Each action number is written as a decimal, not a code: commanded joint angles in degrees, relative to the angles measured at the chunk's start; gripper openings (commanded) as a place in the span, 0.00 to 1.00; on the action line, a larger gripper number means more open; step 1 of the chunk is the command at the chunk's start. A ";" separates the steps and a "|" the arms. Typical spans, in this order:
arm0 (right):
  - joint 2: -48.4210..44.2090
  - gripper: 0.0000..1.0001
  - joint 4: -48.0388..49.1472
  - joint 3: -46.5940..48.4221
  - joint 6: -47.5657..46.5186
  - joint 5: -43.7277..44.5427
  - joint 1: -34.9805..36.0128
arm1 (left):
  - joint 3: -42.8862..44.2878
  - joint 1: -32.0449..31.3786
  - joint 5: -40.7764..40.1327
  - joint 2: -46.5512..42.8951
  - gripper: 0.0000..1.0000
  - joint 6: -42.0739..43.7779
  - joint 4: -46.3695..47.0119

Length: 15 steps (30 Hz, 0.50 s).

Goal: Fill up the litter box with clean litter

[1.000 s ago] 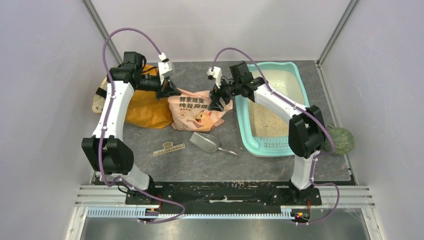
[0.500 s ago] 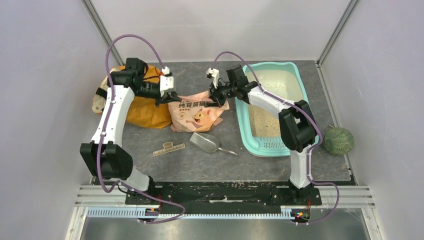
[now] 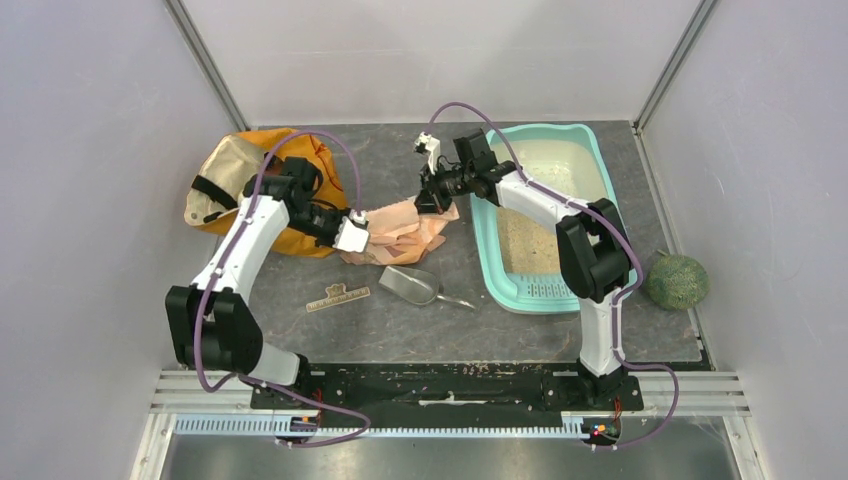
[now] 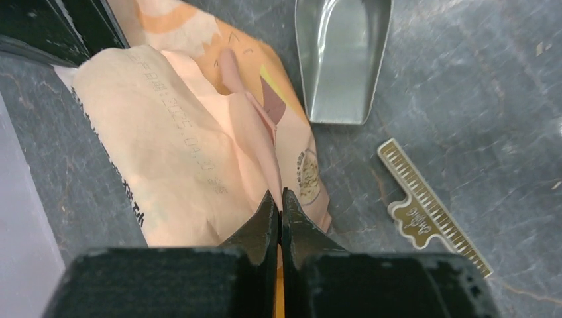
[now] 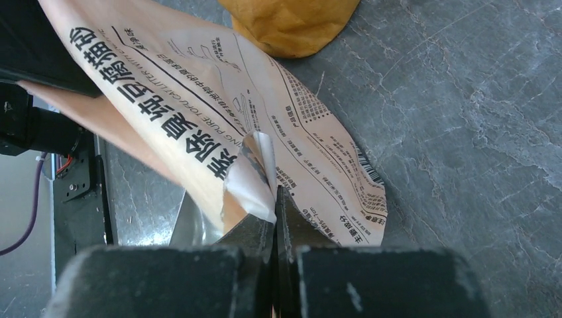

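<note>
Two pouch (image 3: 405, 230) edges pinched: left claw (image 4: 280, 199), right claw (image 5: 275, 199) | scoop (image 3: 408, 284) just beside

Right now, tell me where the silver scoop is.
In the top view, the silver scoop lies just below the pink litter pouch, between the gold comb and the teal litter box.

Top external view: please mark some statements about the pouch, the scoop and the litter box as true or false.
1. The left gripper and the right gripper each pinch the pouch. True.
2. The scoop lies inside the litter box. False: it lies on the table, near the pouch.
3. The litter box holds some litter. True.
4. The green ball rests on the pouch. False: it lies right of the litter box.
</note>
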 commanded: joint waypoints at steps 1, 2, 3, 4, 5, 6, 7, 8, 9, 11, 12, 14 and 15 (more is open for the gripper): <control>-3.23 0.00 3.39 -0.40 -0.04 0.70 -1.83 | -2.03 -2.59 -10.85 0.33 0.02 -7.45 7.35; -3.30 0.00 3.39 -0.45 -0.45 0.53 -1.87 | -1.95 -3.12 -11.71 0.72 0.02 -8.86 8.15; -3.45 0.00 3.38 -0.57 -0.77 0.34 -1.87 | -1.93 -3.48 -12.76 1.32 0.02 -10.28 9.01; -3.54 0.00 3.39 -0.60 -0.91 0.05 -1.90 | -1.93 -3.80 -13.67 1.75 0.02 -11.85 9.70; -3.66 0.00 3.39 -0.58 -1.06 -0.41 -1.88 | -1.85 -3.97 -14.66 2.36 0.02 -13.52 10.59; -3.80 0.00 3.39 -0.58 -1.28 -0.89 -1.87 | -1.68 -4.00 -15.31 3.19 0.02 -15.49 11.24; -3.95 0.00 3.39 -0.66 -1.65 -1.38 -1.77 | -1.41 -4.00 -16.17 3.85 0.02 -17.40 12.06; -4.25 0.00 3.46 -0.90 -2.12 -1.70 -1.79 | -1.11 -4.00 -16.73 4.47 0.02 -19.03 12.43; -4.41 0.00 3.45 -1.06 -2.79 -1.85 -1.87 | -0.92 -4.00 -17.07 5.00 0.02 -20.00 12.74; -4.72 0.00 2.23 -1.19 -4.95 -2.41 -1.81 | -1.39 -3.96 -17.60 5.15 0.02 -20.17 13.12; -4.81 0.00 1.21 -1.09 -6.19 -3.00 -1.82 | -2.00 -4.00 -17.76 4.72 0.02 -20.16 14.04; -4.99 0.07 -1.71 -0.61 -9.58 -4.53 -1.82 | -3.31 -4.00 -17.49 3.30 0.02 -19.18 15.53; -5.25 0.16 -3.26 -0.58 -11.16 -5.41 -1.88 | -3.97 -4.00 -17.29 2.60 0.02 -18.45 16.03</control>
